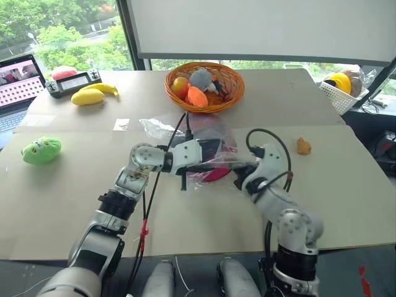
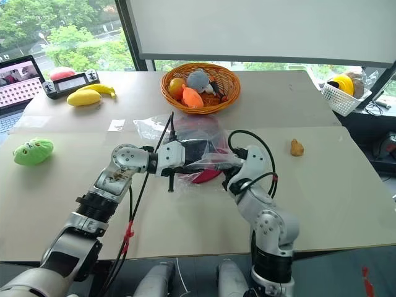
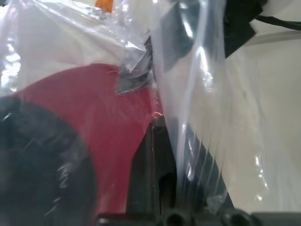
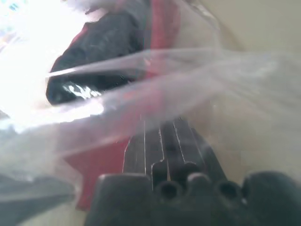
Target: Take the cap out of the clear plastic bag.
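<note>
Mid-counter (image 1: 346, 185): the bag (image 2: 185, 133), lifted between both arms, with the cap (image 3: 89, 108) inside it. Left pincer (image 3: 157, 136), fingers together, clamped on bag film beside the cap. Right pincer (image 4: 164, 136), fingers together, clamped on the film as well. No writing is legible anywhere on cap or bag.

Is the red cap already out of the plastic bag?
No, the red cap is still inside the crinkly plastic bag, held up between both grippers.
</note>
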Motion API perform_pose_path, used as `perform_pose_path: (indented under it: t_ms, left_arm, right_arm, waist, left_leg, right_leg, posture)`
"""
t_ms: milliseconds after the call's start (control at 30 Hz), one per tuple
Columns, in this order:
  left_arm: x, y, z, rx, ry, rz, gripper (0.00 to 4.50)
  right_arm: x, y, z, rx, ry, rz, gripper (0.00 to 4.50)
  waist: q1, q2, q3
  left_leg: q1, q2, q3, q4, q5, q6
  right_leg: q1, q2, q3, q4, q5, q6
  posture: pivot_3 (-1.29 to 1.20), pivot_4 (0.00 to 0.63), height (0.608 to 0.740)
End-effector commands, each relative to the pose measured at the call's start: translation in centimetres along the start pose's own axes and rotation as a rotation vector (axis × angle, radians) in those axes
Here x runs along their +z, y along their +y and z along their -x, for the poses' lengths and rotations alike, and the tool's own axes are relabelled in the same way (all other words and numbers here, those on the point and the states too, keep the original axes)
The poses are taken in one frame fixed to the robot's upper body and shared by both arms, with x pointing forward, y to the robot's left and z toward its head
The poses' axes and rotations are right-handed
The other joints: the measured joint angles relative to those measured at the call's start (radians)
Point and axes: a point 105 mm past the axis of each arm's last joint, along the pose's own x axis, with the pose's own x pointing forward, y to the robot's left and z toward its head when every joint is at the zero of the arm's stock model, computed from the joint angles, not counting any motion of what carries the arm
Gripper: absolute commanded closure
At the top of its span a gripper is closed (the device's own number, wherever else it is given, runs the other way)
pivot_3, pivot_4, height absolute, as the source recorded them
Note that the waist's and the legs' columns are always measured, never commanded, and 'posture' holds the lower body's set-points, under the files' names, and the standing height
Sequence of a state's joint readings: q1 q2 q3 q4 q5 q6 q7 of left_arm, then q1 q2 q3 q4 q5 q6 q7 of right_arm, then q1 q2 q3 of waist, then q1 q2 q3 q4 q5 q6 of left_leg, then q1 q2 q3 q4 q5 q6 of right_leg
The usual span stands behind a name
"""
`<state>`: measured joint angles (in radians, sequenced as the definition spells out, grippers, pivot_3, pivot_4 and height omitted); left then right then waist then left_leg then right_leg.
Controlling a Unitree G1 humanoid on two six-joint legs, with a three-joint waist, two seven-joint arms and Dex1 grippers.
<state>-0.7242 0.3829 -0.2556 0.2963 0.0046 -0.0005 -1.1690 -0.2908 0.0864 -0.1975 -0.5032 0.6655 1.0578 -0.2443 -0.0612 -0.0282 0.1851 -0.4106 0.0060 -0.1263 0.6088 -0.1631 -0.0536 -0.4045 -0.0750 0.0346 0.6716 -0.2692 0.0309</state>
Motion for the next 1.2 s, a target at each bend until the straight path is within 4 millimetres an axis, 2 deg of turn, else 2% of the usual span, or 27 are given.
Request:
perform_pose_path:
  t_ms: [33, 133, 200, 267, 367, 567, 667, 867, 1033, 1133, 1200]
  left_arm:
    - [0.6, 0.2, 0.2, 0.018, -0.008, -0.019, 4.50]
    - [0.4, 0.2, 0.3, 0.020, -0.001, -0.022, 4.50]
    - [0.3, 0.2, 0.3, 0.021, 0.002, -0.023, 4.50]
    - [0.3, 0.3, 0.2, 0.020, 0.004, -0.025, 4.50]
    - [0.4, 0.2, 0.1, 0.019, 0.001, -0.026, 4.50]
    - [0.3, 0.5, 0.1, 0.025, 0.007, -0.029, 4.50]
    - [0.3, 0.6, 0.1, 0.025, 0.006, -0.034, 4.50]
    - [0.3, 0.9, -0.1, 0.029, 0.004, -0.039, 4.50]
    - [0.3, 1.1, -0.3, 0.032, -0.003, -0.041, 4.50]
    - [0.3, 1.1, -0.4, 0.029, -0.007, -0.043, 4.50]
    - [0.3, 1.1, -0.4, 0.029, -0.008, -0.044, 4.50]
  right_arm:
    - [1.5, 1.3, 2.1, 0.097, -0.074, -0.176, 4.48]
    - [3.2, -1.0, 2.9, -0.014, -0.158, -0.236, 4.48]
    - [4.2, -1.8, 3.3, -0.055, -0.199, -0.259, 4.48]
    - [5.0, -1.9, 3.7, -0.063, -0.231, -0.273, 4.48]
    - [5.3, -0.6, 3.7, -0.013, -0.245, -0.393, 4.48]
    - [4.7, -0.3, 4.0, -0.012, -0.214, -0.661, 4.48]
    - [3.8, 1.0, 4.5, 0.063, -0.131, -0.725, 4.48]
    - [0.7, 1.8, 6.6, 0.138, 0.064, -0.743, 4.48]
    - [-1.5, 1.8, 8.0, 0.187, 0.195, -0.630, 4.48]
    - [-2.0, 1.6, 8.3, 0.210, 0.229, -0.620, 4.48]
    - [-1.6, 2.3, 8.6, 0.270, 0.219, -0.630, 4.48]
  waist:
    - [0.000, 0.000, 0.000]
    - [0.000, 0.000, 0.000]
    - [0.001, 0.000, 0.000]
    - [0.000, 0.000, 0.000]
    - [-0.003, 0.000, 0.000]
    - [-0.002, 0.000, 0.000]
    - [-0.004, 0.000, 0.000]
    - [-0.004, 0.001, 0.000]
    - [-0.008, 0.002, 0.000]
    - [-0.007, 0.002, 0.000]
    - [-0.007, 0.002, 0.000]
  left_leg:
    - [0.000, 0.000, 0.000, 0.000, 0.000, 0.000]
    - [0.001, 0.000, 0.000, 0.000, 0.000, 0.000]
    - [0.001, 0.000, 0.000, 0.000, 0.000, 0.000]
    - [0.001, 0.000, 0.001, 0.000, 0.000, 0.000]
    - [0.001, 0.000, 0.001, 0.000, 0.000, 0.000]
    - [0.001, 0.000, 0.002, -0.001, 0.000, 0.000]
    - [0.001, 0.000, 0.002, -0.001, 0.000, 0.000]
    - [0.001, 0.000, 0.002, -0.002, -0.001, 0.002]
    - [0.002, -0.001, 0.005, -0.001, -0.001, 0.002]
    - [0.002, 0.001, 0.005, -0.001, -0.001, 0.002]
    - [0.002, 0.001, 0.005, -0.001, -0.001, 0.002]
  right_leg:
    - [0.000, 0.000, 0.000, 0.000, 0.000, 0.000]
    - [0.000, 0.000, 0.001, 0.000, 0.000, 0.000]
    - [0.000, 0.000, 0.001, 0.000, 0.000, 0.001]
    - [0.000, 0.000, 0.001, 0.000, -0.001, 0.001]
    - [0.000, 0.000, 0.002, 0.000, 0.000, 0.001]
    - [0.000, 0.000, 0.002, 0.000, 0.000, 0.001]
    - [0.000, 0.000, 0.002, 0.000, 0.000, 0.001]
    - [0.001, 0.001, 0.004, -0.002, -0.001, 0.000]
    - [0.002, 0.000, 0.007, -0.004, -0.003, 0.005]
    - [0.002, 0.002, 0.008, -0.004, -0.004, 0.007]
    - [0.002, 0.002, 0.008, -0.005, -0.004, 0.007]
  posture:
    - [0.00, 0.150, 0.733]
    - [0.00, 0.150, 0.733]
    - [0.00, 0.150, 0.733]
    - [0.00, 0.150, 0.733]
    - [0.00, 0.150, 0.733]
    - [0.00, 0.150, 0.733]
    - [0.00, 0.150, 0.733]
    - [0.00, 0.150, 0.733]
    - [0.00, 0.150, 0.733]
    - [0.00, 0.150, 0.733]
    - [0.00, 0.150, 0.733]
